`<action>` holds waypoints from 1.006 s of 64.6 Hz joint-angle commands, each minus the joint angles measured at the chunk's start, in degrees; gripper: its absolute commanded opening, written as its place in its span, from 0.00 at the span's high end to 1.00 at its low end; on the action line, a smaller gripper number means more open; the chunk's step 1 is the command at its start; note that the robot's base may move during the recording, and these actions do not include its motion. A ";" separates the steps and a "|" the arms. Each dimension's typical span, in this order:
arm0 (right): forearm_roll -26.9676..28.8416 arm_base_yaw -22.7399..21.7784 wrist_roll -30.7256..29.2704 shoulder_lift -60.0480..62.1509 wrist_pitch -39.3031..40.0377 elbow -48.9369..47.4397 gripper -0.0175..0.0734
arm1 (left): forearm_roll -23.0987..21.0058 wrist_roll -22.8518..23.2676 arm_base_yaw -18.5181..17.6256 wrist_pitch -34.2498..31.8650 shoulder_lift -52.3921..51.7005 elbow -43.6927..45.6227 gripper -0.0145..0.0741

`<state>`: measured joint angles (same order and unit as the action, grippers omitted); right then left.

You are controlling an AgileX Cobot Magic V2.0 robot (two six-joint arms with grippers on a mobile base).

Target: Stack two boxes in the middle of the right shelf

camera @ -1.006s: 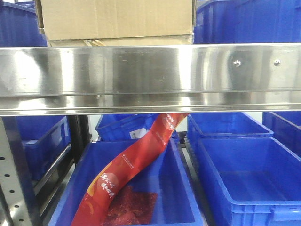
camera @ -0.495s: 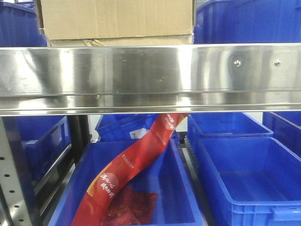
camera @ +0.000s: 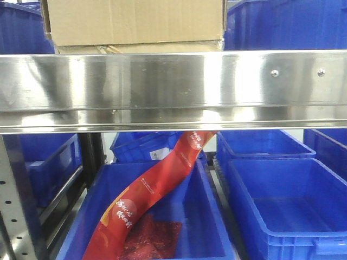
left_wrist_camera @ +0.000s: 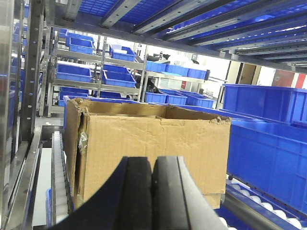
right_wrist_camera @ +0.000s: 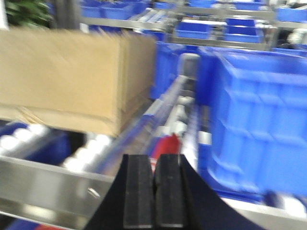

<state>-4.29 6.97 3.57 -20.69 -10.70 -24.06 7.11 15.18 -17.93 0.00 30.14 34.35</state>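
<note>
While both the left gripper [left_wrist_camera: 152,191] and right gripper [right_wrist_camera: 154,189] are clenched on nothing, the upper box [camera: 133,20] rests on the lower box [camera: 138,48] at the shelf's [camera: 173,89] front edge.

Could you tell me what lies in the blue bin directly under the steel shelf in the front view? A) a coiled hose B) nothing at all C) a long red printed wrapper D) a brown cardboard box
C: a long red printed wrapper curls up out of the blue bin beneath the shelf.
</note>
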 commanded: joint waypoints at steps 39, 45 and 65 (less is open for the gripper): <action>7.80 -7.89 -8.17 20.69 9.85 24.06 0.98 | 0.18 -0.01 -0.42 -0.98 -0.19 -0.01 0.96; 7.80 -8.72 -8.17 20.69 9.73 24.06 0.98 | 0.18 -0.01 -0.42 -0.98 -0.19 -0.01 0.96; 7.80 -11.37 -8.17 20.69 9.49 24.06 0.98 | 0.18 -0.01 -0.42 -0.98 -0.19 -0.01 0.96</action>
<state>3.51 -4.21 -4.24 -0.24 -1.79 -0.11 7.11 15.18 -17.93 0.00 30.14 34.23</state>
